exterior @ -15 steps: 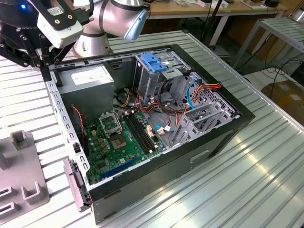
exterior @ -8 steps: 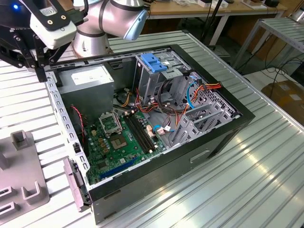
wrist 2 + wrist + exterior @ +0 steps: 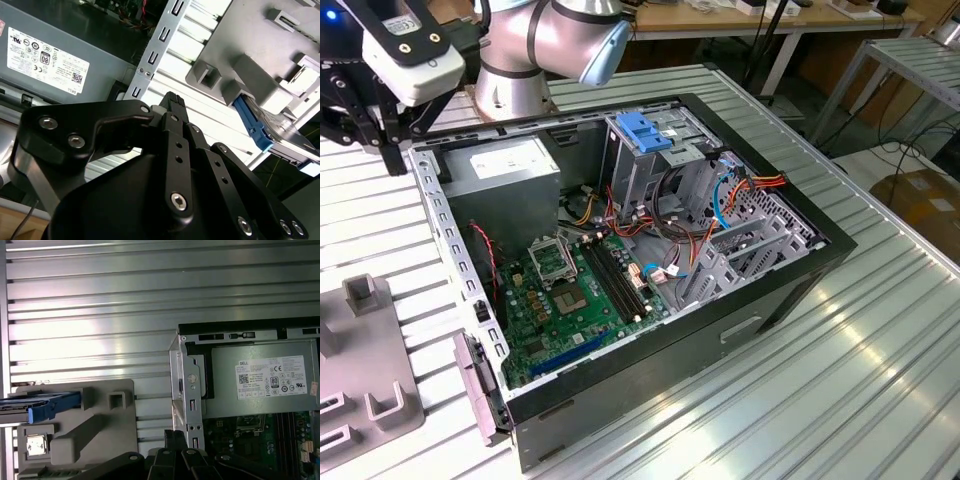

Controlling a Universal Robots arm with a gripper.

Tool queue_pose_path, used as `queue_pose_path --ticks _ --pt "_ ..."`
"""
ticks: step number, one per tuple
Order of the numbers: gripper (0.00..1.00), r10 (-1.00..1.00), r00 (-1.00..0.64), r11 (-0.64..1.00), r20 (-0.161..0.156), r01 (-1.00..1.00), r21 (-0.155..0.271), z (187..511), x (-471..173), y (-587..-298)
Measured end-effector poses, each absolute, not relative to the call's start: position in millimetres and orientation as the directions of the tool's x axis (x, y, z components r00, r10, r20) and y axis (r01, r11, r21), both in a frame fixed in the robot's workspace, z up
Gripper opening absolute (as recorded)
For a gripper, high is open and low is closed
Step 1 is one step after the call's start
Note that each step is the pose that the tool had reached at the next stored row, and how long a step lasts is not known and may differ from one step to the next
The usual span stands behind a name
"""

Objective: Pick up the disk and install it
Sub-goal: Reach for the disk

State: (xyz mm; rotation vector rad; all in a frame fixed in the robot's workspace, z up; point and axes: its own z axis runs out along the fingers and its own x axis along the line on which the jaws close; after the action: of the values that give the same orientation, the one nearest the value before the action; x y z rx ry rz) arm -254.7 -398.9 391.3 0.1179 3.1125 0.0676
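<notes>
Gripper (image 3: 172, 100): black linkage nearest the lens in both wrist views; fingertips brought together with nothing between them; hanging over the flanged edge of the case (image 3: 670, 400), beside the power supply (image 3: 260, 375) corner

Disk (image 3: 40, 407): standing on edge in a slot of the grey holder (image 3: 100, 435); apart from the gripper, not held; blue rail along the exposed edge, silver body behind it; not yet lifted, not yet in the case

Handling: probably dense and fairly heavy for its size; rigid metal shell, flat faces likely smooth and slippery; likely sensitive to knocks and twisting

Hold: best judged across the 2 flat faces, on the part standing proud of the slot; blue rail probably thinner plastic and a weaker purchase

Case interior: open on its side; power supply with white sticker at 1 corner; drive cage (image 3: 640, 150) with blue handle; motherboard (image 3: 575, 290) on the floor; orange and red cables (image 3: 740, 185) close by the cage, a probable snag

Surface: ribbed aluminium table (image 3: 820, 400); hard, shiny, grooved; holder lying on it just beside the case

Room: workshop; second slatted table (image 3: 910, 60) and wooden bench (image 3: 740, 15) behind; cardboard box (image 3: 920, 200) at the exterior view's right
</notes>
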Motion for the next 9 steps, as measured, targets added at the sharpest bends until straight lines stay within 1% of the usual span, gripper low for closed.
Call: queue_pose_path --ticks 9 --pt "0.10 0.076 -0.997 0.996 -0.024 0.075 0.044 391 -270 -399"
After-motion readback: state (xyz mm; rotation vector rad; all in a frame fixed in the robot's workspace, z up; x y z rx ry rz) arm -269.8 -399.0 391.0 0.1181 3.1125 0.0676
